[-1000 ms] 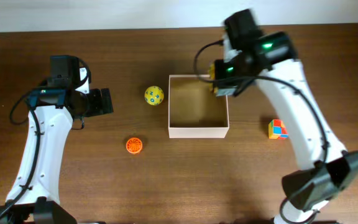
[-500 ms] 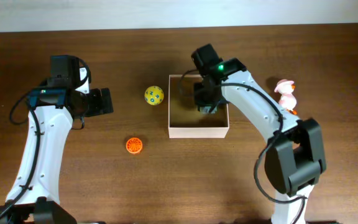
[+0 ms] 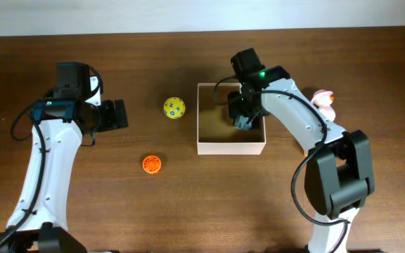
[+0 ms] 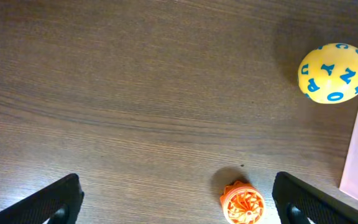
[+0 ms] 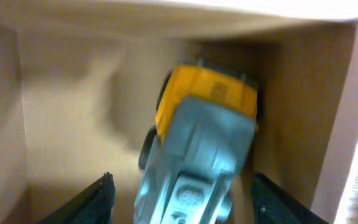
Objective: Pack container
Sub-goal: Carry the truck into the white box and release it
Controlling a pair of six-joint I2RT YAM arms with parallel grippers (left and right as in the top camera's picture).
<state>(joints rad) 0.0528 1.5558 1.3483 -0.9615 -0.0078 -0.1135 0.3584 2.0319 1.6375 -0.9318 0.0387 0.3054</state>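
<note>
A square white-walled container (image 3: 231, 148) with a tan cardboard inside is seen near the table's far edge, a yellow-and-grey toy truck (image 5: 197, 137) already inside. A yellow lettered ball (image 3: 174, 108), orange ridged toy (image 3: 152, 164) and pink toy (image 3: 323, 100) are left outside. The right gripper (image 3: 243, 121) is spread around the truck, seemingly released; the left gripper (image 3: 121, 114) is spread, empty

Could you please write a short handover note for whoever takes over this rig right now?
Left claw: open, empty, over the table.
Right claw: open, down inside the container, fingers either side of the toy truck.
Done: the truck lies in the container.
Left: the yellow letter ball and orange toy, both left of the container, and the pink toy to its right, are not yet packed.
</note>
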